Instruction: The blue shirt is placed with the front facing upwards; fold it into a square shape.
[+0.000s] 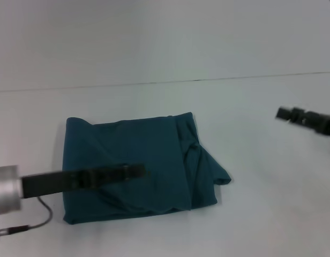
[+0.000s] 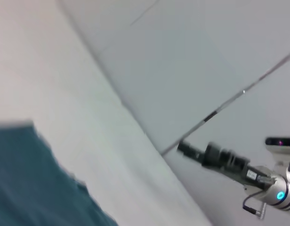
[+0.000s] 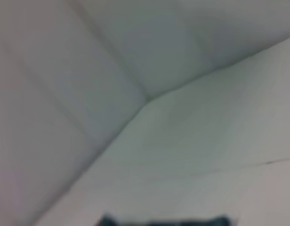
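Blue shirt [image 1: 135, 166] lies on the white table [image 1: 261, 214] at lower centre-left of the head view, already gathered into a rough rectangle, though its right edge is untidy: a loose flap of cloth [image 1: 210, 171] juts out toward the right, with bunched creases running down beside it. Left gripper [image 1: 135, 171] reaches in from the left edge of that view and hangs over the middle of the shirt; it is clear of the cloth, but how far its fingers are apart I cannot tell, and nothing appears to be held. Right gripper [image 1: 283, 113] sits at the right edge of the frame, well apart from the shirt, with nothing in it; its opening cannot be made out either. The main risk, as I judge it, is that protruding flap: left as it is, the outline will not be square. Tucking it with one gripper alone could drag the layers beneath and undo the fold, since the soft fabric slides easily on the smooth table. A grasp on too many layers would lift the whole bundle.
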Controlling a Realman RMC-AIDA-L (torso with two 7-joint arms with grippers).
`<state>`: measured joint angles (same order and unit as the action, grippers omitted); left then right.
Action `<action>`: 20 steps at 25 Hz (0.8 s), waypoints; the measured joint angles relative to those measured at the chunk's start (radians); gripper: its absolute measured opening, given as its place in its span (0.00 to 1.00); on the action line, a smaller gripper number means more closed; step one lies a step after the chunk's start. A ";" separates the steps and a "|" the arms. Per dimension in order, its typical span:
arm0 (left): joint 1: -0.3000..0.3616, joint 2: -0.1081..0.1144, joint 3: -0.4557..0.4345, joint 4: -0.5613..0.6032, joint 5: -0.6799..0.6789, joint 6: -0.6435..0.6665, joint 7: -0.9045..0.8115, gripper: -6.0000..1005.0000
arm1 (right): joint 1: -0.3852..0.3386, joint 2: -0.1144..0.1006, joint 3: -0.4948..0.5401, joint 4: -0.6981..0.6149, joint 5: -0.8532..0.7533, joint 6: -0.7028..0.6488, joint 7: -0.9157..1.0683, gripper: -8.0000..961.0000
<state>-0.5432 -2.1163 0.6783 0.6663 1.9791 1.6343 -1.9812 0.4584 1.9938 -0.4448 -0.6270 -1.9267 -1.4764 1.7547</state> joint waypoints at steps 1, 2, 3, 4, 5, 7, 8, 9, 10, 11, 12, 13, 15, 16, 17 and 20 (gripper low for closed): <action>0.014 -0.001 -0.010 0.020 -0.003 0.012 0.046 0.90 | 0.001 0.001 -0.029 -0.002 -0.006 0.000 -0.026 0.95; 0.030 -0.002 -0.023 0.046 -0.005 0.024 0.101 0.90 | 0.007 0.004 -0.090 -0.006 -0.019 -0.012 -0.056 0.95; 0.046 -0.003 -0.036 0.069 -0.007 0.036 0.158 0.90 | 0.007 0.004 -0.090 -0.006 -0.019 -0.012 -0.056 0.95; 0.056 -0.002 -0.045 0.088 -0.007 0.047 0.197 0.90 | 0.011 0.005 -0.125 -0.009 -0.023 -0.027 -0.061 0.95; 0.066 -0.002 -0.051 0.104 -0.003 0.057 0.231 0.90 | 0.015 0.006 -0.158 -0.013 -0.028 -0.046 -0.062 0.95; 0.073 0.008 -0.055 0.122 0.019 0.066 0.260 0.90 | 0.022 0.012 -0.211 -0.017 -0.043 -0.084 -0.058 0.95; 0.074 0.012 -0.055 0.126 0.030 0.068 0.266 0.90 | 0.025 0.018 -0.233 -0.018 -0.050 -0.104 -0.058 0.95; 0.074 0.015 -0.055 0.130 0.045 0.075 0.271 0.90 | 0.027 0.026 -0.251 -0.018 -0.057 -0.123 -0.061 0.95; 0.073 0.018 -0.054 0.135 0.066 0.091 0.287 0.90 | 0.026 0.040 -0.266 -0.019 -0.059 -0.136 -0.072 0.95; 0.073 0.020 -0.052 0.139 0.085 0.110 0.305 0.90 | 0.024 0.053 -0.280 -0.019 -0.061 -0.147 -0.089 0.95; 0.073 0.020 -0.051 0.144 0.102 0.131 0.325 0.90 | 0.021 0.065 -0.289 -0.019 -0.062 -0.155 -0.106 0.95; 0.073 0.018 -0.049 0.148 0.115 0.148 0.345 0.90 | 0.018 0.076 -0.300 -0.019 -0.062 -0.163 -0.127 0.95; 0.075 0.015 -0.046 0.156 0.135 0.164 0.369 0.90 | 0.014 0.090 -0.327 -0.015 -0.064 -0.180 -0.173 0.95; 0.077 0.014 -0.046 0.159 0.143 0.168 0.377 0.90 | 0.013 0.092 -0.340 -0.011 -0.064 -0.190 -0.189 0.95; 0.077 0.015 -0.046 0.159 0.162 0.174 0.380 0.90 | 0.013 0.093 -0.351 -0.007 -0.064 -0.197 -0.201 0.95; 0.079 0.013 -0.050 0.157 0.171 0.173 0.375 0.90 | 0.020 0.098 -0.356 0.012 -0.048 -0.174 -0.187 0.95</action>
<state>-0.4644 -2.1037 0.6286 0.8232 2.1498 1.8076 -1.6063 0.4780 2.0915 -0.8013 -0.6151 -1.9748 -1.6506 1.5678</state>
